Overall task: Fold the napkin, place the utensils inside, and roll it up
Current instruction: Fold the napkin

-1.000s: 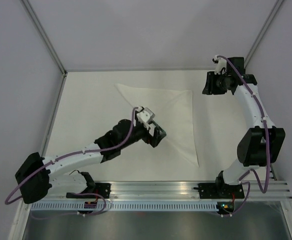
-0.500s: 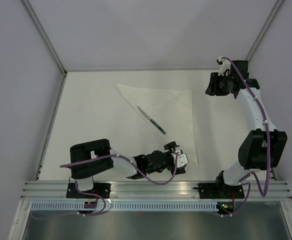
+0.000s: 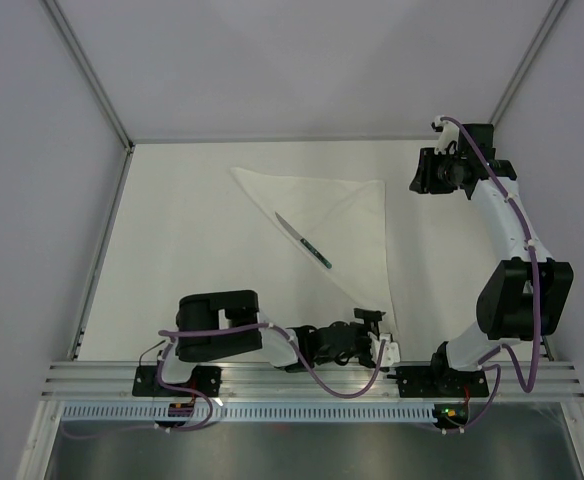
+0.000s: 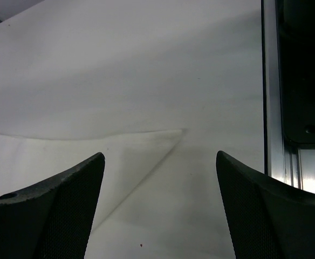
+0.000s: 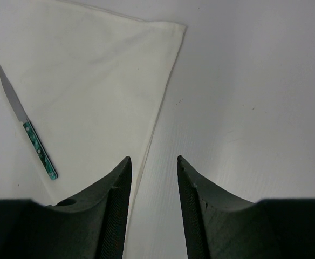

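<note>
- Left gripper (image 3: 377,340) (image 4: 160,162): spread wide, two dark textured fingers (image 4: 60,205) far apart, gripping nothing.
- Sits low at the near edge of the white table (image 3: 172,230), just in front of the aluminium rail (image 3: 312,380) (image 4: 273,108), pointing at the near corner of the napkin (image 3: 347,225) (image 4: 39,151). In the left wrist view that pointed corner lies between the two fingers. Cannot tell whether the fingers touch the cloth.
- Right gripper (image 3: 422,172) (image 5: 153,162): open by a narrow gap, holding nothing.
- Hangs raised at the far right of the table, just beside the napkin's far right corner, looking down on the cloth's right edge.
- Napkin: plain white cloth lying flat mid-table as a triangle, with one straight edge along the far side, one down the right, and a long diagonal edge running from far left to the near corner.
- Utensil: a single knife (image 3: 304,241) (image 5: 31,129) with a silver blade and mottled teal-green handle, lying along that diagonal edge about halfway down, blade tip toward the far left. Well apart from both grippers.
</note>
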Available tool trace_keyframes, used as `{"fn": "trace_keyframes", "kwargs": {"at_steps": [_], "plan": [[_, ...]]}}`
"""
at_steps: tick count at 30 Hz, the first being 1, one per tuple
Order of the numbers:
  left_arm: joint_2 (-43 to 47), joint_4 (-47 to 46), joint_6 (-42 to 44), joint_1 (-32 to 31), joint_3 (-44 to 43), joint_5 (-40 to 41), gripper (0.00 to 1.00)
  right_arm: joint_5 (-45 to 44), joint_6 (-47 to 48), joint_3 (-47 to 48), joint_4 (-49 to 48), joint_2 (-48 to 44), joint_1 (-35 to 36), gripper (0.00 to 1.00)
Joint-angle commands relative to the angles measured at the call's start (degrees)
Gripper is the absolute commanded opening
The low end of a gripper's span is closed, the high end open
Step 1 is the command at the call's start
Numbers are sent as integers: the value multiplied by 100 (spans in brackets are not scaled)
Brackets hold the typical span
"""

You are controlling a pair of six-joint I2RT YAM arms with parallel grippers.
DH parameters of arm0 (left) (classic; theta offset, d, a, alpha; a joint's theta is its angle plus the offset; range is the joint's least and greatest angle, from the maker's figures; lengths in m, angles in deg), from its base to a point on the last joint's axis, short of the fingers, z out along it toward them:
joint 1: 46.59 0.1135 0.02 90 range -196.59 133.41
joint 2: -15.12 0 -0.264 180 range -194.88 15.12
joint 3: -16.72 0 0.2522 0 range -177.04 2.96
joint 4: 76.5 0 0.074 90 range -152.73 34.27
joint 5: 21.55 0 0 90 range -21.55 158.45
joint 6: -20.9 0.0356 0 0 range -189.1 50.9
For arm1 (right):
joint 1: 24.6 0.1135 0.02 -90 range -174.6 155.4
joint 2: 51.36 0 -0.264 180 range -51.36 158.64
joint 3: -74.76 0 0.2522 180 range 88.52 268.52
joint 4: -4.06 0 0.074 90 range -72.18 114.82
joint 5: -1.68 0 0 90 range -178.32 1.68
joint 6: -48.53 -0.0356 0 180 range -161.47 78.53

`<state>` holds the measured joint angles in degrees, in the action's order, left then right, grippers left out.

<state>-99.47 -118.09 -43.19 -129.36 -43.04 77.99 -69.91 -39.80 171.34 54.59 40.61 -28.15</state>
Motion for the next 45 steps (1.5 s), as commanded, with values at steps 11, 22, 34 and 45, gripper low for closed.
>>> {"fn": "trace_keyframes", "kwargs": {"at_steps": [11, 22, 34, 45], "plan": [[-661, -125, 476, -73, -550, 390, 81, 145, -79, -56, -214, -223, -5, 43], [-846, 341, 538, -73, -770, 470, 60, 189, -88, -82, -232, -240, -14, 42], [-908, 710, 380, -65, -1078, 645, 25, 224, -97, -83, -232, -196, -14, 41], [-399, 1430, -735, 295, -1517, 497, 2, 259, -97, -82, -215, -179, -14, 41]]}}
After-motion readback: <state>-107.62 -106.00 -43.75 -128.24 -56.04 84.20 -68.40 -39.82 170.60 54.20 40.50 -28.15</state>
